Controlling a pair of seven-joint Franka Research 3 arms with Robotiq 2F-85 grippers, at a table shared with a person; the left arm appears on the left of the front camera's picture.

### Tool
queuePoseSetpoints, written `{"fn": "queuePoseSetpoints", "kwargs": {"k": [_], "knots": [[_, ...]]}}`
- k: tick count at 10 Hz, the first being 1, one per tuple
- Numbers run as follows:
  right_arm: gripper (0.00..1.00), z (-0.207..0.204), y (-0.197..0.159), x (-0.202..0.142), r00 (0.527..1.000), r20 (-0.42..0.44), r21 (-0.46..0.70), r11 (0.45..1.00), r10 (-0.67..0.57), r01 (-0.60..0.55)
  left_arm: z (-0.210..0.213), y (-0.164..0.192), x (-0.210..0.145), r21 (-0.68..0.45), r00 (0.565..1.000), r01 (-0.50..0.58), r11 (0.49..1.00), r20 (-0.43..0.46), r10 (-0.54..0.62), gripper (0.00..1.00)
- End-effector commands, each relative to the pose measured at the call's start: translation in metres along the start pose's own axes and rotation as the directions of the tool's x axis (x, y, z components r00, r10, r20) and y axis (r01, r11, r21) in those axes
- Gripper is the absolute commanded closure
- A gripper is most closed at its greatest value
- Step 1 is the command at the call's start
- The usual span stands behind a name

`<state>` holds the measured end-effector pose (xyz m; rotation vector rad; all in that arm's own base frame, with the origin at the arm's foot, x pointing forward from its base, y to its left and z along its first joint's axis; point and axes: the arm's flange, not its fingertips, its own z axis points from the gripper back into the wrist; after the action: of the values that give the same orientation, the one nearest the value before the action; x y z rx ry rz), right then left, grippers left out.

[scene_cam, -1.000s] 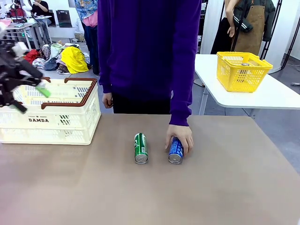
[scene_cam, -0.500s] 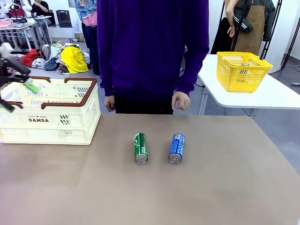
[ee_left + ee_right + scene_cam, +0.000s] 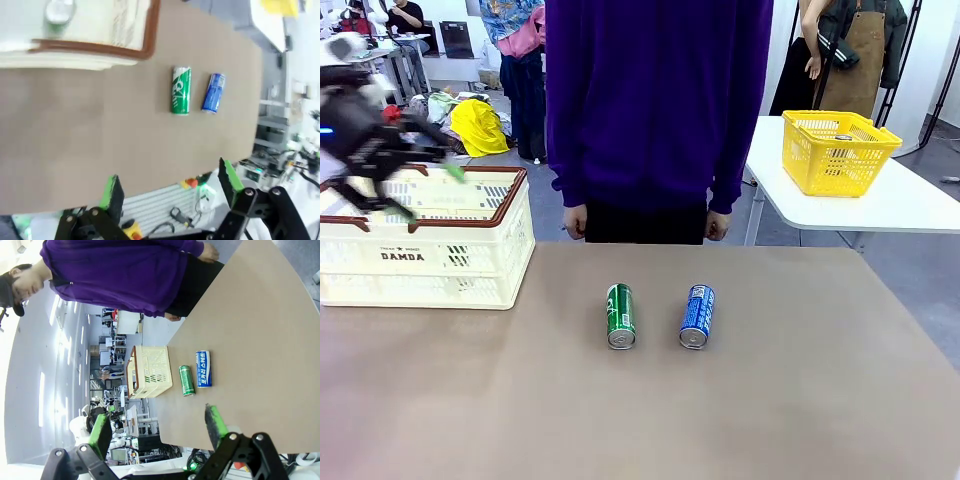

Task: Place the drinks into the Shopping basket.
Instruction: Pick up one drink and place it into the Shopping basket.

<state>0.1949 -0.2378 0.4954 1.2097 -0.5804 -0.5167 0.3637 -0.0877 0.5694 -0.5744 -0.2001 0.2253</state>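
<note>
Hovering at upper left over the Shopping basket point(image 3: 470, 262), the left gripper point(image 3: 430, 191) is spread and empty. At centre, the green can point(image 3: 621, 316) and blue can point(image 3: 696, 316) lie on their sides on the table point(image 3: 800, 400), near each other. Their long axes run near-to-far and their silver tops face the camera. The right gripper point(image 3: 157, 419) is spread and empty.

Pretty clearly a robotics lab, not a real shop. Clothes point(image 3: 470, 125) are heaped on the bare floor point(image 3: 920, 270) just beyond the left gripper point(image 3: 428, 190), cluttered work desks point(image 3: 380, 50) are seen farther back, and a yellow mesh basket point(image 3: 838, 150) is parked on a white table point(image 3: 920, 205) well off to its right.
</note>
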Motion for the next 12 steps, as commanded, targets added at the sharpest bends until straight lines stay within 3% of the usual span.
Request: {"fn": "queuePoseSetpoints", "kwargs": {"k": [1, 2, 3, 5, 6, 7, 9, 10, 12], "knots": [[0.00, 0.000, 0.001, 0.002, 1.000, 0.009, 0.025, 0.999, 0.025, -0.025, -0.051, -0.072, 0.005, 0.162, 0.999, 0.042, 0.986, 0.009, -0.044, 0.00], [0.00, 0.000, 0.001, 0.002, 1.000, 0.009, 0.025, 0.999, 0.025, -0.025, -0.073, -0.105, -0.004, 0.228, 0.995, 0.100, 0.969, 0.005, -0.103, 0.00], [0.00, 0.000, 0.001, 0.002, 1.000, 0.009, 0.025, 0.999, 0.025, -0.025, -0.096, -0.128, -0.013, 0.323, 0.994, 0.038, 0.946, 0.086, -0.069, 0.00], [0.00, 0.000, 0.001, 0.002, 1.000, 0.009, 0.025, 0.999, 0.025, -0.025, -0.152, -0.162, -0.032, 0.406, 0.986, 0.064, 0.912, 0.114, -0.120, 0.00], [0.00, 0.000, 0.001, 0.002, 1.000, 0.009, 0.025, 0.999, 0.025, -0.025, -0.183, -0.173, -0.040, 0.415, 0.971, 0.197, 0.888, 0.044, -0.237, 0.00], [0.00, 0.000, 0.001, 0.002, 1.000, 0.009, 0.025, 0.999, 0.025, -0.025, -0.213, -0.180, -0.043, 0.412, 0.958, 0.259, 0.874, 0.002, -0.285, 0.00], [0.00, 0.000, 0.001, 0.002, 1.000, 0.009, 0.025, 0.999, 0.025, -0.025, -0.261, -0.179, -0.035, 0.392, 0.949, 0.314, 0.865, -0.109, -0.295, 0.00], [0.00, 0.000, 0.001, 0.002, 1.000, 0.009, 0.025, 0.999, 0.025, -0.025, -0.279, -0.173, -0.028, 0.374, 0.928, 0.367, 0.852, -0.212, -0.307, 0.00], [0.00, 0.000, 0.001, 0.002, 1.000, 0.009, 0.025, 0.999, 0.025, -0.025, -0.312, -0.159, -0.028, 0.360, 0.895, 0.431, 0.828, -0.290, -0.339, 0.00]]}}
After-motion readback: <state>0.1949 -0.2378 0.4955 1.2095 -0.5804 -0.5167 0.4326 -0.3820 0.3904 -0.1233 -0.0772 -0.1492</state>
